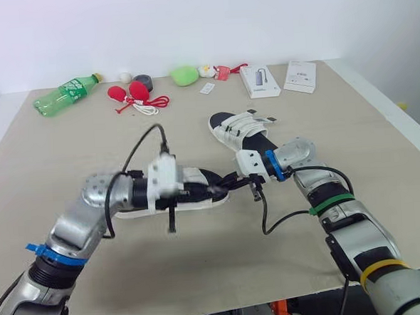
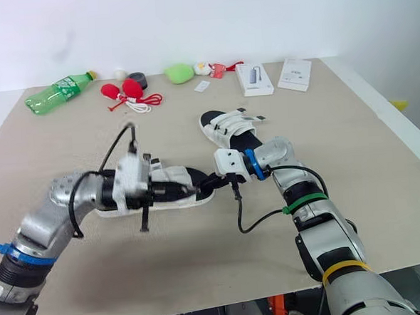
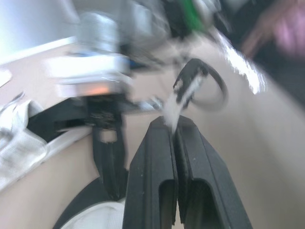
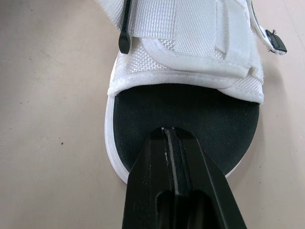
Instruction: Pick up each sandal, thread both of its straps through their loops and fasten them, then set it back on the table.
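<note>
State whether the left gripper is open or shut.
Shut: the left gripper is closed with no gap, pinching a white strap between its fingertips.

You'll find the sandal (image 4: 186,81) at mid-frame in the right wrist view. Its strap (image 4: 190,24) is white woven webbing, coarse-ribbed, over padded white cloth. The footbed (image 4: 190,114) is black, matt and finely grained, and the rim (image 4: 110,143) around it is smooth white. The fingers (image 4: 147,191) of the right gripper (image 4: 166,130) are smooth black plastic with a faint sheen. The table (image 1: 67,152) is matt beige — smooth, lightly speckled. At the upper left of the left eye view, the bottle (image 1: 65,95) is clear green plastic, glossy. The boxes (image 1: 260,81) at upper right look like matt white card.
</note>
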Controlling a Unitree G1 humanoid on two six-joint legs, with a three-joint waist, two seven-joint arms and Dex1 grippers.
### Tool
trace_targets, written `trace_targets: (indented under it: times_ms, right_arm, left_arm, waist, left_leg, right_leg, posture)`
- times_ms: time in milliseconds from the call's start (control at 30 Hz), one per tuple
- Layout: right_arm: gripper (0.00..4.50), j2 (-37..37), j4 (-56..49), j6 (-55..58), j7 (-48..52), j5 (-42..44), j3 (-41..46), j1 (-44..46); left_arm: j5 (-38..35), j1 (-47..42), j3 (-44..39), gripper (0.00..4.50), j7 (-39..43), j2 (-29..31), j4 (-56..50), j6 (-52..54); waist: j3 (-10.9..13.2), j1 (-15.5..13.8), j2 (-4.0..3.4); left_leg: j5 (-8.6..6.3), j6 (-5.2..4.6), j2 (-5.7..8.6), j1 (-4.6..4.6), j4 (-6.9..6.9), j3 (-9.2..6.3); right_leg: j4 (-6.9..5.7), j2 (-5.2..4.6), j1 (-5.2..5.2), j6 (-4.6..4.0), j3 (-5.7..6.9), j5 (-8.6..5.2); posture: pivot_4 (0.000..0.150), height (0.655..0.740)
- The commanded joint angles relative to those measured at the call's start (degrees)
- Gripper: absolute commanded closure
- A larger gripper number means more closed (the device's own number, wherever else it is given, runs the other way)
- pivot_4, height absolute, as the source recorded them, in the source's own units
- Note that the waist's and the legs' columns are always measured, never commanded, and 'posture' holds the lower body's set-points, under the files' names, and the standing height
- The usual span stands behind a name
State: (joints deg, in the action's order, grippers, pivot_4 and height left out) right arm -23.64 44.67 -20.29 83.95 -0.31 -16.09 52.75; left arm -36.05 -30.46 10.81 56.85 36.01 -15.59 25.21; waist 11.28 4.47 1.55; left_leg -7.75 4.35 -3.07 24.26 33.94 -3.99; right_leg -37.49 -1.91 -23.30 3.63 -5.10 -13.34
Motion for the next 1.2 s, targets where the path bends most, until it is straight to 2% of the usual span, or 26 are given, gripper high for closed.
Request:
trace_targets:
  times_ms: [33, 233, 433, 667, 800, 900, 1033, 1067, 1133, 1200]
  right_arm:
    - [4.5, -0.39, 0.04, -0.1, 0.35, -0.91, -0.84, -0.3]
    - [4.5, -0.34, 0.56, -0.27, 0.26, -1.03, -0.79, 0.25]
    - [4.5, -0.57, 0.45, -0.12, 0.32, -1.03, -0.75, 0.26]
    - [4.5, -1.07, 0.11, 0.19, 0.34, -0.98, -0.57, 0.34]
    - [4.5, -1.34, -0.01, 0.23, 0.26, -0.96, -0.51, 0.18]
    - [4.5, -1.43, -0.21, 0.27, 0.23, -0.96, -0.54, -0.09]
    - [4.5, -1.44, -0.22, 0.35, 0.19, -0.92, -0.55, -0.06]
    - [4.5, -1.44, -0.23, 0.36, 0.19, -0.92, -0.55, -0.06]
    - [4.5, -1.56, -0.24, 0.37, 0.24, -0.85, -0.48, -0.1]
    - [4.5, -1.61, -0.17, 0.32, 0.2, -0.88, -0.48, -0.14]
  left_arm:
    - [-8.43, -3.39, -6.61, 4.43, -6.15, -2.39, 4.06, 12.09]
    - [-6.82, -5.36, -10.22, 4.43, -11.33, -4.74, 13.32, 17.37]
    - [-4.31, -5.86, -9.38, 4.43, -10.08, -6.49, 17.11, 16.47]
    - [1.76, -6.44, -5.9, 4.43, -6.65, -6.68, 21.39, 14.18]
    - [8.79, -6.47, -2.89, 4.43, -6.06, -5.29, 24.33, 10.52]
    - [11.17, -6.53, -2.11, 3.64, -5.46, -5.15, 25.51, 8.61]
    - [15.11, -7.04, -1.86, 1.86, -5.82, -5.17, 27.21, 4.53]
    - [16.06, -7.14, -1.83, 1.29, -5.65, -5.11, 27.44, 3.33]
    - [20.87, -8.27, -1.48, 0.46, -6.39, -4.01, 28.69, -4.5]
    - [23.82, -11.18, -2.93, 0.46, -8.44, -4.08, 31.26, -11.02]
  waist:
    - [0.0, 0.0, 0.0]
    - [0.0, 0.02, 0.0]
    - [0.0, -0.02, 0.0]
    - [0.0, -0.04, 0.0]
    - [0.0, -0.05, 0.0]
    - [0.0, -0.04, 0.0]
    - [0.0, -0.05, 0.0]
    - [0.0, -0.05, 0.0]
    - [0.0, -0.08, 0.0]
    - [0.0, -0.1, 0.0]
  left_leg:
    - [0.0, 0.0, 0.01, 0.0, 0.0, 0.0]
    - [0.0, 0.0, 0.02, 0.0, 0.0, -0.05]
    - [0.0, 0.01, 0.02, 0.0, 0.01, -0.05]
    - [0.01, 0.03, 0.03, 0.0, 0.01, -0.05]
    - [0.02, 0.04, 0.04, -0.01, 0.05, -0.05]
    - [0.03, 0.05, 0.04, -0.03, 0.06, -0.05]
    - [0.04, 0.05, 0.04, -0.03, 0.06, -0.05]
    - [0.04, 0.05, 0.04, -0.03, 0.06, -0.05]
    - [0.04, 0.05, 0.04, -0.02, 0.05, -0.05]
    - [0.04, 0.05, 0.04, -0.02, 0.05, -0.05]
  right_leg:
    - [0.0, 0.0, 0.0, 0.09, 0.0, 0.04]
    - [0.0, 0.01, 0.0, 0.25, 0.03, 0.13]
    - [0.0, 0.02, 0.01, 0.25, 0.05, 0.16]
    - [0.0, 0.01, 0.01, 0.27, 0.03, 0.18]
    - [0.01, 0.01, 0.05, 0.3, 0.01, 0.21]
    - [0.0, 0.01, 0.05, 0.28, 0.01, 0.25]
    - [0.01, 0.01, 0.05, 0.28, 0.0, 0.25]
    - [0.02, 0.01, 0.05, 0.28, -0.01, 0.25]
    - [0.02, 0.01, 0.05, 0.29, 0.0, 0.24]
    - [0.02, 0.01, 0.04, 0.29, 0.01, 0.24]
  posture:
    - [0.15, 0.74]
    - [0.15, 0.74]
    - [0.15, 0.74]
    - [0.15, 0.74]
    - [0.15, 0.74]
    - [0.15, 0.74]
    - [0.15, 0.74]
    - [0.15, 0.74]
    - [0.15, 0.74]
    - [0.15, 0.74]
